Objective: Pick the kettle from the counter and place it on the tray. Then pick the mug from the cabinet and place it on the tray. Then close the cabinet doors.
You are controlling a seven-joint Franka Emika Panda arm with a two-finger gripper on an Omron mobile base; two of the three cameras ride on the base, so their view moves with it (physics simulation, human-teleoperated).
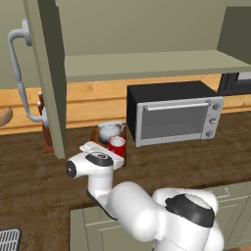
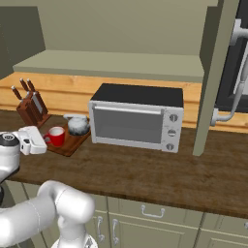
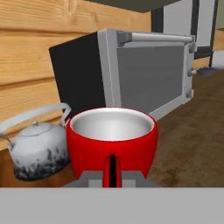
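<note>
The red mug [image 3: 112, 141] sits low over the reddish-brown tray [image 1: 95, 133], beside the silvery kettle [image 3: 38, 148], which stands on the tray's back part. My gripper [image 3: 112, 176] is shut on the mug's handle, which points straight at the hand camera. From the base views, the hand [image 1: 98, 151] reaches in from the front left of the mug [image 1: 117, 145], and the mug [image 2: 55, 136] and kettle [image 2: 77, 125] stand together on the tray [image 2: 69, 143]. I cannot tell whether the mug touches the tray. Both cabinet doors [image 1: 49, 73] [image 2: 215, 72] stand open over the pale shelf [image 1: 147, 63].
A silver toaster oven [image 1: 171, 115] stands on the dark counter [image 2: 145, 174] just right of the tray. A knife block [image 2: 31, 109] stands at the wall left of the tray. The open left door's bar handle [image 1: 17, 73] hangs above the counter.
</note>
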